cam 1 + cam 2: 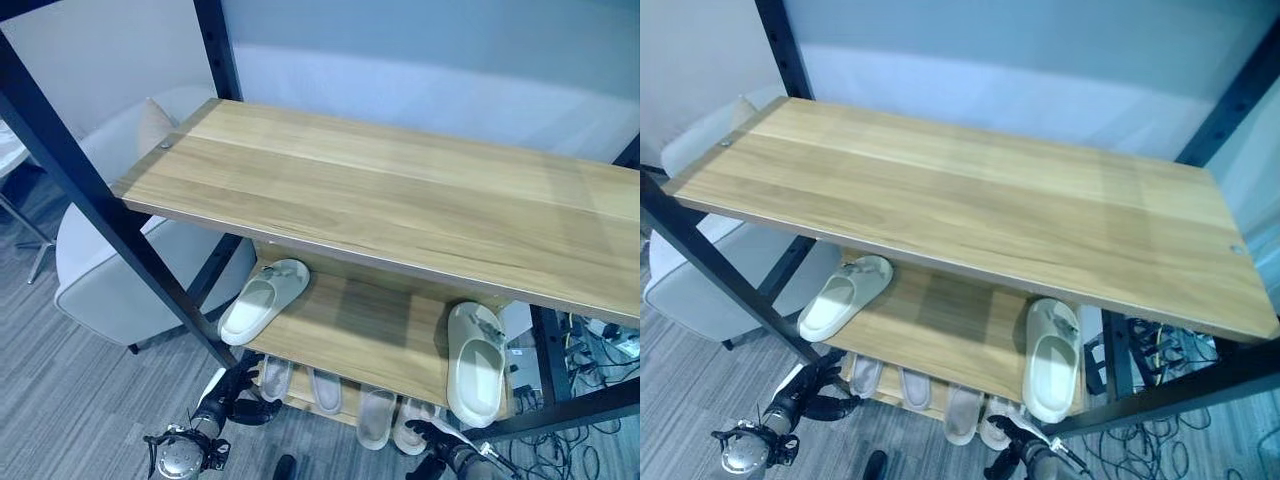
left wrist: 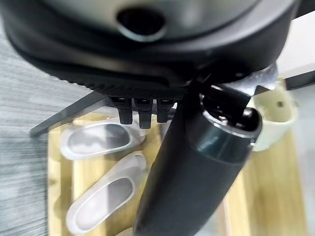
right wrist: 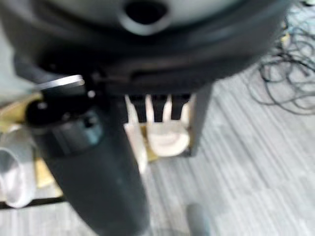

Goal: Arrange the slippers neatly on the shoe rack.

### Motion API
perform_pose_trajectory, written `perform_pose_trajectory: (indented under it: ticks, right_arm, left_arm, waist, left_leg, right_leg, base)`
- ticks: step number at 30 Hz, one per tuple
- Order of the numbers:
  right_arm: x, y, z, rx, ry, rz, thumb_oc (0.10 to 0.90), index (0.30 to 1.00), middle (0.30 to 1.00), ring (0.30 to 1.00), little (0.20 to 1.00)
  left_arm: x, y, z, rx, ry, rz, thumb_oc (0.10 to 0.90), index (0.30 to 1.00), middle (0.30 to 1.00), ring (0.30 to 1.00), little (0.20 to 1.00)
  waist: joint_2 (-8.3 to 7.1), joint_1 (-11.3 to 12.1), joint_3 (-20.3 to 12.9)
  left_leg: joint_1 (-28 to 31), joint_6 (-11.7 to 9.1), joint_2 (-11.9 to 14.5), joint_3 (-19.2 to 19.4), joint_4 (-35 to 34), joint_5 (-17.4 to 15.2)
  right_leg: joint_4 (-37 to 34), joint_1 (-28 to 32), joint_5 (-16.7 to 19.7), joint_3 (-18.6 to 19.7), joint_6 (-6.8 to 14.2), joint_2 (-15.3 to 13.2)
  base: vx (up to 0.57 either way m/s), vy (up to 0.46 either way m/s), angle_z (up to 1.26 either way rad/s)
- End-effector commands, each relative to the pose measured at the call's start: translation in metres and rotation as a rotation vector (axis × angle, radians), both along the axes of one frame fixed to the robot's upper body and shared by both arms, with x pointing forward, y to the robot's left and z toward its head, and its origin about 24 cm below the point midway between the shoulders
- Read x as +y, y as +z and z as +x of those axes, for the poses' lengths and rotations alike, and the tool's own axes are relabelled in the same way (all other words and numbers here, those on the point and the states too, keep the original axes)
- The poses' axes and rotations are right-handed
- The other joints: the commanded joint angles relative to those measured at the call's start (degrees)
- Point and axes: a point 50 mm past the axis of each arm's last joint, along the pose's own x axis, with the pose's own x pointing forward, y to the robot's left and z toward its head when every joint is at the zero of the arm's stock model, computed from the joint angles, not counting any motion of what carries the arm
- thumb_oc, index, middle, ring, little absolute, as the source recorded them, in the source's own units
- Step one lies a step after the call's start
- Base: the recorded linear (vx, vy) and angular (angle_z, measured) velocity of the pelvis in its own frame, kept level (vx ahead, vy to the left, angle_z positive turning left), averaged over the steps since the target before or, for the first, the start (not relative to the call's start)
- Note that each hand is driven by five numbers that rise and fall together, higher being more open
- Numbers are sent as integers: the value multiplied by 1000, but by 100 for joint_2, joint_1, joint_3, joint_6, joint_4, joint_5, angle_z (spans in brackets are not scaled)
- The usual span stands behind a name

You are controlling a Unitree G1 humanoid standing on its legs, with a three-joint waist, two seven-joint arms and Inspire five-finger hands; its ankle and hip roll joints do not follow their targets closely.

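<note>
The shoe rack has a bare wooden top board (image 1: 400, 190) and a middle shelf (image 1: 360, 325). On that shelf one cream slipper (image 1: 262, 300) lies at the left end, angled, and another (image 1: 476, 362) lies at the right end, pointing toward the back. Several pale grey slippers (image 1: 326, 390) lie side by side on the lowest shelf; two of them (image 2: 98, 140) appear past my left hand's fingers. My left hand (image 1: 232, 392) hovers in front of the lowest shelf's left end, open and holding nothing. At that shelf's right end my right hand (image 1: 440, 438) is also open, close to a pale slipper (image 3: 167, 137).
A light grey armchair (image 1: 110, 270) stands left of the rack, behind the slanting black frame post (image 1: 100, 210). Loose cables (image 1: 590, 350) lie on the grey carpet at the right. The rack's right black leg (image 3: 199, 118) stands beside my right hand.
</note>
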Motion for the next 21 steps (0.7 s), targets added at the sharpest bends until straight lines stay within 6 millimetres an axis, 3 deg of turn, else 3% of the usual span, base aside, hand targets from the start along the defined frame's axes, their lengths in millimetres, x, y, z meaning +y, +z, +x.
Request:
perform_pose_trajectory:
  ticks: [1, 13, 21]
  right_arm:
    - [-15, 10, 18, -76, -18, -70, 800, 900, 900, 900, 900]
    - [-15, -5, -4, 36, -72, -97, 800, 900, 900, 900, 900]
    - [-17, -13, -24, 103, -167, -73, 800, 900, 900, 900, 900]
  left_arm:
    - [2, 41, 23, -221, -54, -24, 800, 900, 900, 900, 900]
    - [-1, 68, 21, -303, -81, -141, 800, 900, 900, 900, 900]
    - [-2, 86, 24, -375, -75, -204, 800, 900, 900, 900, 900]
  waist:
    - [36, 131, -125]
    - [218, 287, -142]
    - [246, 306, -156]
  left_leg:
    - [30, -60, -79, 197, 10, -238]
    - [34, -135, -125, 103, 10, -114]
    - [130, -141, -156, 71, 10, -138]
  right_leg:
    - [34, -270, -25, 179, 245, -88]
    - [34, -150, -52, 4, 236, -115]
    - [34, -25, -99, -68, 232, -134]
  base:
    - [-33, -22, 0]
    - [-17, -16, 6]
    - [5, 0, 7]
